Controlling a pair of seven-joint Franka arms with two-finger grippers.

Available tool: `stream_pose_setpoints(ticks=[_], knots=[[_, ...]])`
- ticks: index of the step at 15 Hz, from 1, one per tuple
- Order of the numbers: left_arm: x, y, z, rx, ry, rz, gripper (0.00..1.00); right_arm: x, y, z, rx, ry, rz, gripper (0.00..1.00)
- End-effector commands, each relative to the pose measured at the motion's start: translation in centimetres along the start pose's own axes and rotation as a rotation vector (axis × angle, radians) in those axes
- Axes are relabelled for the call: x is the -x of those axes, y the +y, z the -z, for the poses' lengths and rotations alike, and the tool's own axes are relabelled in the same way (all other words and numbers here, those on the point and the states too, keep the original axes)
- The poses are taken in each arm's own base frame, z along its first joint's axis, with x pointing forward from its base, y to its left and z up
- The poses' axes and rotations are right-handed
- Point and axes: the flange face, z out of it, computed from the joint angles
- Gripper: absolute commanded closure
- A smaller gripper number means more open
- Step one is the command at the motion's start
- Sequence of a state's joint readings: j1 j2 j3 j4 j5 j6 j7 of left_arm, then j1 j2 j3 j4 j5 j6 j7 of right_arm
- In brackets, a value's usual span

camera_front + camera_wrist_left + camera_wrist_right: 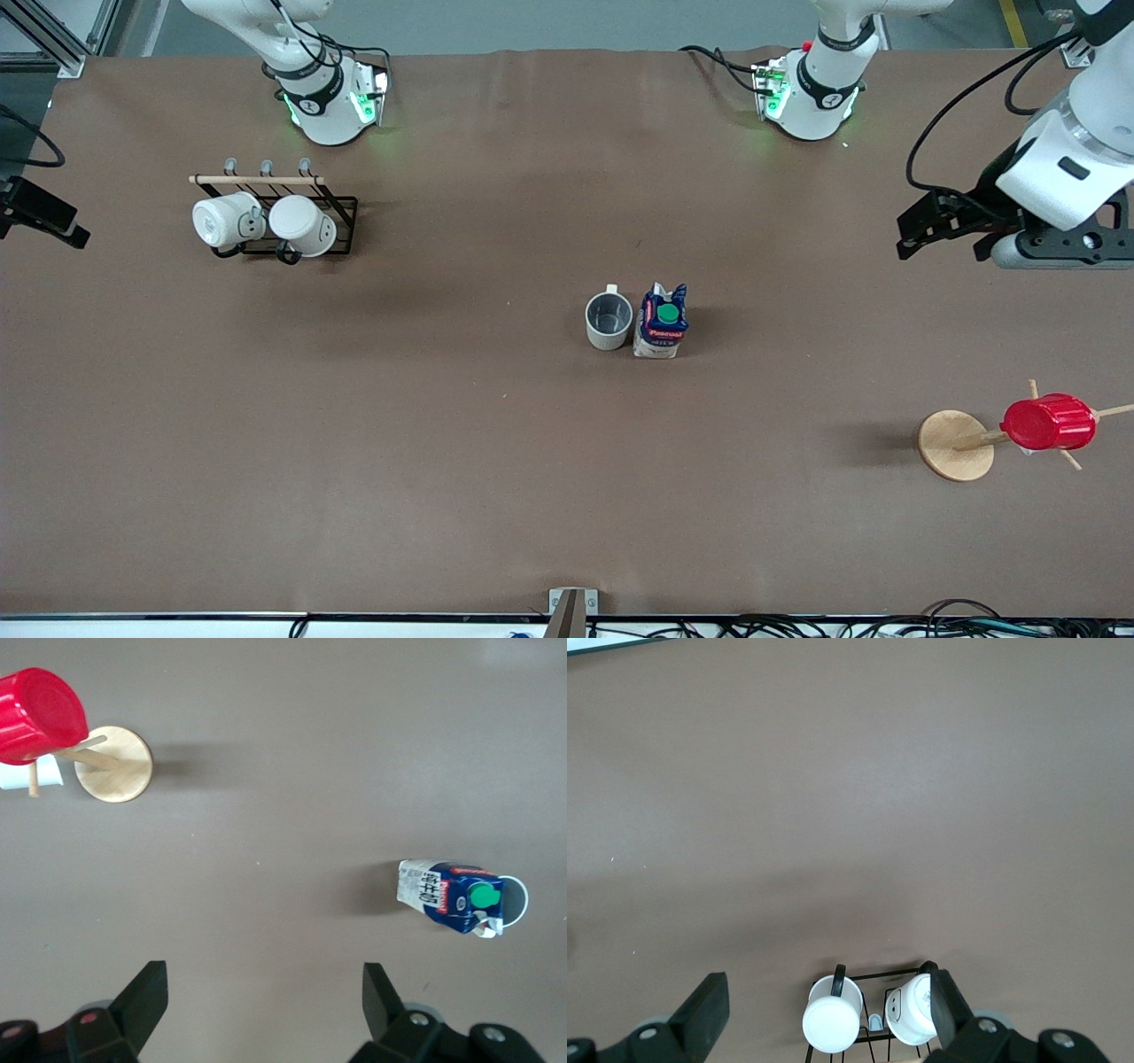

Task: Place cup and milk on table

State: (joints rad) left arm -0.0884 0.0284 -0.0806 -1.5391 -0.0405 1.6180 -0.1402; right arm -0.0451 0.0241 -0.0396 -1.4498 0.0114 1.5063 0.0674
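At the right arm's end of the bench (443, 461): a black wire rack (341, 217) with two white mugs (229, 220) lying against it, untouched and no part of the job. Above that rack, seen from the right wrist view, the right hand (828, 979): fingers spread wide, nothing between them, hanging high over bare bench and waiting.

Near the middle of the bench: the cup (609, 321), upright, mouth up, grey inside showing, handle turned toward the arms' bases. Just beside it, toward the left arm's end, the milk (662, 323), also upright, green cap on top, red label facing the front camera. Too close together to tell whether touching or a hair apart. Neither one held, both resting flat on the brown sheet.

Judged from that: both placements done, cup and milk down on the bench as asked. Nothing left to put down; at most, parking the arms.

Toward the left arm's end: the left hand (943, 235), up in the air over bare bench, well apart from the milk. Fingers wide open and empty, pointing almost straight down, so that the left wrist view looks down at the carton with the cup's rim peeking past it. Wrist bent, forearm coming in from the edge of the front view.

Last, nearer the front camera: a red cup (1048, 423) hung on a wooden stand (955, 445), left alone.
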Motion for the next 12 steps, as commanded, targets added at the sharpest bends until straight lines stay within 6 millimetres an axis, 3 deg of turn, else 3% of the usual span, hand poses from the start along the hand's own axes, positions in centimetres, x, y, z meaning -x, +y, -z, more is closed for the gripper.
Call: stream_pose_setpoints(ticks=[1,5,12], knots=[[1.36,-0.53,-0.14,0.014,-0.015,-0.022,0.00,0.60,0.15,0.39,0.009,0.005,0.010,0.00],[1.47,0.37,-0.54,-0.012,-0.022,-0.031,0.00,0.60,0.15,0.39,0.009,0.005,0.009,0.00],[1.29,0.10,-0.61,-0.015,-0.015,-0.014,0.00,0.53,0.49,0.31,0.009,0.003,0.018,0.00]])
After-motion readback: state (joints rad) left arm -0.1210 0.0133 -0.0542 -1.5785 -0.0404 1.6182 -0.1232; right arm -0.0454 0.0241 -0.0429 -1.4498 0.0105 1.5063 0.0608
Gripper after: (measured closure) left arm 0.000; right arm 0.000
